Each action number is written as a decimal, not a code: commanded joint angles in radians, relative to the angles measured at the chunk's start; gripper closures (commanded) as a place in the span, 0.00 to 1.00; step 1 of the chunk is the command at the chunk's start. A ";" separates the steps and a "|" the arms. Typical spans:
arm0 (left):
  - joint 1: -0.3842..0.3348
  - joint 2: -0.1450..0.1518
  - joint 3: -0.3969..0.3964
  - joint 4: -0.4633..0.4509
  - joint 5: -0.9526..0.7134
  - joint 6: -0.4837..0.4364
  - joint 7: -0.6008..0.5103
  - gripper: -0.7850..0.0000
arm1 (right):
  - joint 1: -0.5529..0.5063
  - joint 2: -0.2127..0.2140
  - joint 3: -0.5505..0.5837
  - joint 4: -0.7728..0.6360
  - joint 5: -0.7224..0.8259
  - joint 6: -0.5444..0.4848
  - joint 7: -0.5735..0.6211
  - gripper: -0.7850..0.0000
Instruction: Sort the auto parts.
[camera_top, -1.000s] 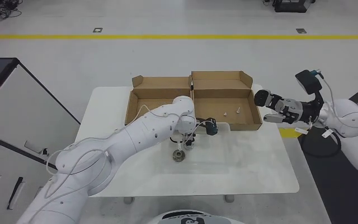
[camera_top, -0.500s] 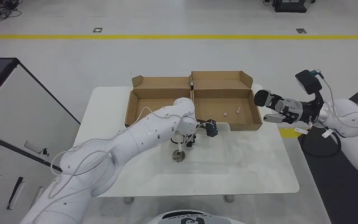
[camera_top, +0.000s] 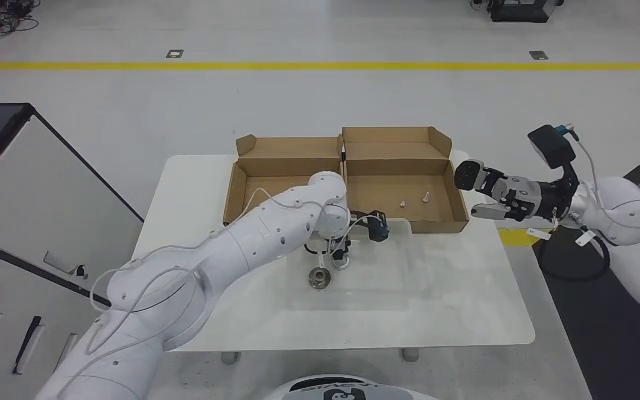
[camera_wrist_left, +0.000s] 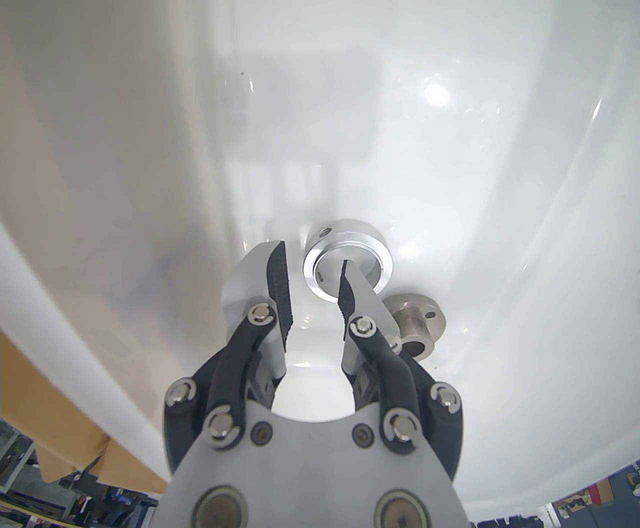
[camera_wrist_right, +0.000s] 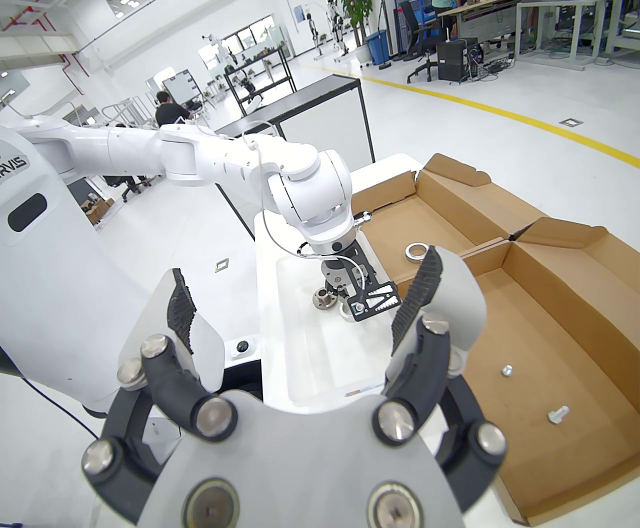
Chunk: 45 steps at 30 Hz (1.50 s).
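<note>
Jaws parted: my left gripper (camera_wrist_left: 311, 256) apparently straddles the wall of the shaft collar (camera_wrist_left: 350, 233) at mid-frame; pinching off-centre could skid it into the flanged hub (camera_wrist_left: 421, 320) just beside. Right gripper (camera_wrist_right: 305, 262) gapes too.

Top view: looking down from above the arms, taking in the whole tabletop (camera_top: 450, 290) and both boxes (camera_top: 390, 165).
Left wrist view: pointing down past the left hand (camera_wrist_left: 310, 255), very near the tabletop.
Right wrist view: facing back across the boxes (from farther off).
Shared: all three catching the flanged hub (camera_top: 319, 278).
</note>
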 joint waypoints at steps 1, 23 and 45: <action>0.002 -0.002 0.000 0.005 0.002 0.001 -0.001 0.64 | 0.000 0.000 0.000 0.000 0.000 0.000 0.000 0.00; 0.009 -0.019 0.000 0.043 0.011 -0.007 0.007 0.65 | 0.000 0.000 0.000 0.000 0.000 0.000 0.000 0.00; -0.020 -0.022 0.000 -0.012 -0.022 0.042 -0.042 1.00 | 0.000 0.000 0.000 0.000 0.000 0.000 0.000 0.00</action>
